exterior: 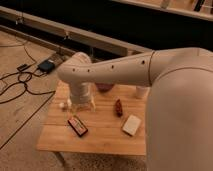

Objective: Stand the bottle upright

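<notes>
Gripper (83, 103) low over the counter's (102, 136) ten o'clock corner, my fingers apart, bottle (65, 104) just beside them at nine o'clock, seemingly on its side and ungripped: grasping, tipping up and releasing all remain.

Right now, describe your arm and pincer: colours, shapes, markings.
The arm is a thick, smooth, off-white tube with rounded joints and a row of small dark dots along its side. The pincer, down at the wooden table, looks pale and is mostly hidden under the wrist.
</notes>
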{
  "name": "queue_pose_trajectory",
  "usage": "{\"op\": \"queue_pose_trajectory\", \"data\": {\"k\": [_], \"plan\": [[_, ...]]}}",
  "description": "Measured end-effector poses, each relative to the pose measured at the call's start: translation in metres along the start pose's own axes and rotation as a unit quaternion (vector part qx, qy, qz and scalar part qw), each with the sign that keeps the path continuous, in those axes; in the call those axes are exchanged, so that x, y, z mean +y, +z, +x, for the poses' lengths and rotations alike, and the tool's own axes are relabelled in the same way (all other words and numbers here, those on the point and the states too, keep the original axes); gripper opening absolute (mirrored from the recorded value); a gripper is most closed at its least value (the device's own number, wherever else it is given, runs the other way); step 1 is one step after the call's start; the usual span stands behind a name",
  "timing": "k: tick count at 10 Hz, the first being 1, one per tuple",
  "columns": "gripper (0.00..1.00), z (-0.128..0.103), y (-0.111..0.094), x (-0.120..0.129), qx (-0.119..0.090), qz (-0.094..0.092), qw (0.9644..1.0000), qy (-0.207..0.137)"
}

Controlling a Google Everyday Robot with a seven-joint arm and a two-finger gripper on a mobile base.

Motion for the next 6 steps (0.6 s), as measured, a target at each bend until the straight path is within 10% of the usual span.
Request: {"op": "queue_pose_trajectory", "data": {"k": [4, 6], "plan": [[0.65, -0.022, 0.019, -0.006, 0.011, 0.058, 0.9927, -0.105], [0.65, -0.056, 0.037, -0.005, 0.014, 0.098, 0.9745, -0.201]]}}
